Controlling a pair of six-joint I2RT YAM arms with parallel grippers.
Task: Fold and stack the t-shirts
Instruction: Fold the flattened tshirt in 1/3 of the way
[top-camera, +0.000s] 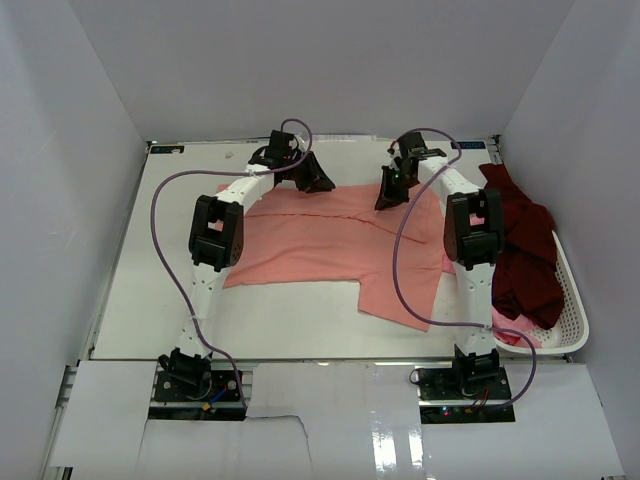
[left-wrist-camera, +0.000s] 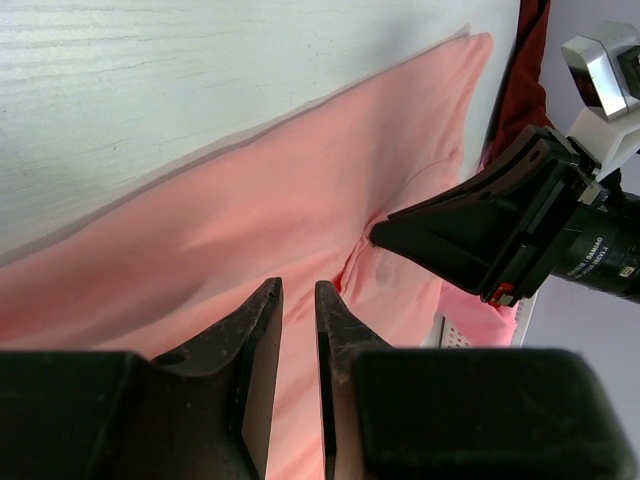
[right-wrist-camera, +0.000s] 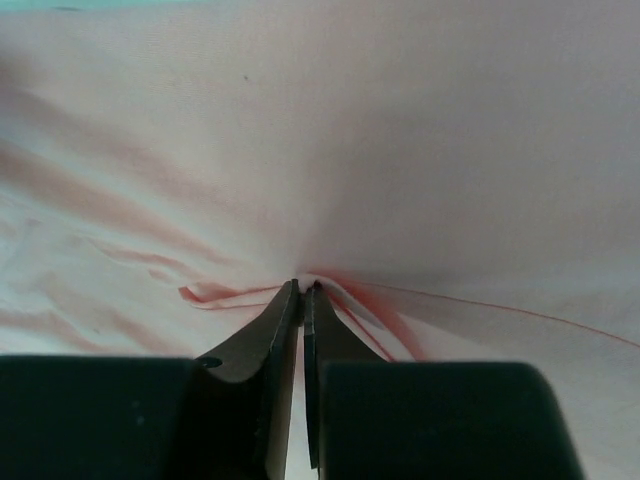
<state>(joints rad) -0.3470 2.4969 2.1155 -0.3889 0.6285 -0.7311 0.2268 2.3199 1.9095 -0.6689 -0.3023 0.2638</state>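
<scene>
Right wrist view is the clearest one: the right pincer (right-wrist-camera: 301, 288) is clamped on a little pucker of the salmon-pink t-shirt (right-wrist-camera: 330, 130), with wrinkles fanning out from the tips, so it's got a real bite of cloth and not just a touch.

Left wrist view is a different story. The left pincer (left-wrist-camera: 298, 296) has its fingers only a thin slit apart, with nothing between them that I can see. Shirt lies under and ahead of it, and the right pincer sits just off to its right, nipping the fabric.

From the top external camera, the shirt is spread flat on the table (top-camera: 160, 280), running from both pincers back toward the arm bases. Both are up at its far edge, which I'd guess is so they can pull that edge over for a fold. My read is the left one needs to grab before any lift.

Out to the right of the right pincer, the dark maroon t-shirts (top-camera: 525, 250) and a bit of lighter pink t-shirt (top-camera: 515, 337) sit in the white basket (top-camera: 572, 300), waiting their turn.
</scene>
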